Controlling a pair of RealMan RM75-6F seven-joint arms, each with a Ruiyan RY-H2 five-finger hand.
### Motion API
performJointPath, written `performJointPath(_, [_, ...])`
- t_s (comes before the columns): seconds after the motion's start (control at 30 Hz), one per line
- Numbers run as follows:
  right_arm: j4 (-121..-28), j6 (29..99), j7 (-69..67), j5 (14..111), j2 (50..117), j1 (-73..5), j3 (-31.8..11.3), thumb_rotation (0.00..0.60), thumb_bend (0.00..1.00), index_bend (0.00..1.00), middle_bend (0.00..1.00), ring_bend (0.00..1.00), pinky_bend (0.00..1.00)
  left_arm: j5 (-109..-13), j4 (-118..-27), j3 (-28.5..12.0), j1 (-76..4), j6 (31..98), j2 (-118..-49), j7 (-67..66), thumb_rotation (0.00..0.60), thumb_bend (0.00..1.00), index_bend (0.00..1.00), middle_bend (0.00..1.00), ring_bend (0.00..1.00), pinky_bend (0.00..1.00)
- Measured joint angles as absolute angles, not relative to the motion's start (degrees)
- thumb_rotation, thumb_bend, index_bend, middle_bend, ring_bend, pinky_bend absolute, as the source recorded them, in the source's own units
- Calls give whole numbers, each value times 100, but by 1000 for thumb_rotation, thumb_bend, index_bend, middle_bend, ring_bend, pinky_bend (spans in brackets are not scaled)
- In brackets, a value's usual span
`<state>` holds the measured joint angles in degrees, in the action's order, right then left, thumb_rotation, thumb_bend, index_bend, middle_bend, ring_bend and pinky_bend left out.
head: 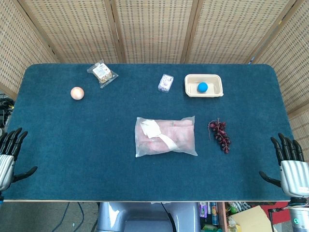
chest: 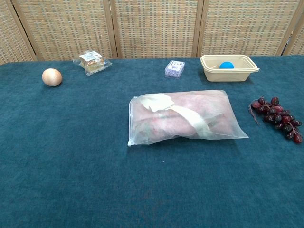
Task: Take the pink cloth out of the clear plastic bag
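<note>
Currently left robot hand (head: 8, 157) and right robot hand (head: 291, 166) hover open-fingered at table (head: 72, 140) corners.

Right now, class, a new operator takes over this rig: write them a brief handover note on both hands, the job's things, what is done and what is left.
Left hand: open, holds nothing, at the table's near left edge.
Right hand: open, holds nothing, at the near right edge.
Clear plastic bag: flat at mid-table, untouched.
Pink cloth: inside the bag, with a pale strip.
Done: nothing yet.
Left: hold the bag, open it, pull the cloth out.
</note>
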<state>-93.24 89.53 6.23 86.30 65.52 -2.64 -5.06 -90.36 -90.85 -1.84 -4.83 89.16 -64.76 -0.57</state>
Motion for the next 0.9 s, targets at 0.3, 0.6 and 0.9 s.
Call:
performJointPath(0.3, [-9423,8853,587,8738,6533,-372,-520,600,0,0,0,0,0,-8974,-9156,-158,-497,8814,-6479,-185,600,111,0,0,0,0])
performJointPath(0.6, [-9898,7692,730,8984,6385,-1410,-847,600,0,0,0,0,0,-8886,-9123,-204,-536,8739,-6509,-172,600,111,0,0,0,0])
performJointPath(0.9, [-10511,5715,1614,7760,6479,-2908,-1479,600,0,0,0,0,0,-8703,-9095,-280,-585,8620,-6547,-227,600,111,0,0,0,0])
